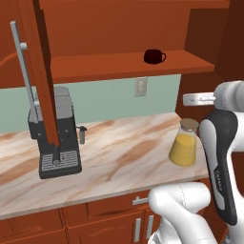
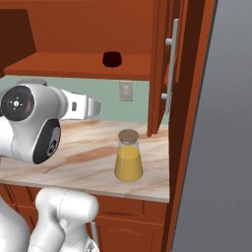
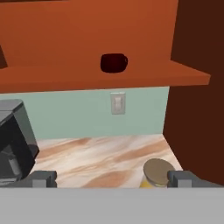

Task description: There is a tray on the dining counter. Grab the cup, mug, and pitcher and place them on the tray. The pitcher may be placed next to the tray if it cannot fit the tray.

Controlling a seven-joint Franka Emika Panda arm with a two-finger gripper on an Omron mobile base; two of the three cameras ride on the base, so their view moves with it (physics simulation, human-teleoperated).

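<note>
A dark red mug [image 1: 154, 56] [image 2: 112, 58] [image 3: 113, 63] stands on the lower shelf of an open wall cabinet. Below it, a clear glass pitcher [image 1: 184, 145] [image 2: 129, 158] of orange liquid stands upright on a marbled counter; in the hand view its tan lid [image 3: 156, 171] lies just inside the right fingertip [image 3: 181, 178]. My gripper [image 3: 113, 179] is open, its tips wide apart with nothing between them. It hangs level above the counter, short of the pitcher and well below the mug. The tray, the dining counter and the cup are out of view.
A dark coffee machine [image 1: 56, 133] [image 3: 13, 140] sits at the counter's left. One open cabinet door [image 1: 43, 71] hangs over it; another [image 2: 165, 69] juts out right of the pitcher. A wall outlet [image 1: 140, 86] is on the green backsplash. A tall grey panel [image 2: 221, 123] closes the right side.
</note>
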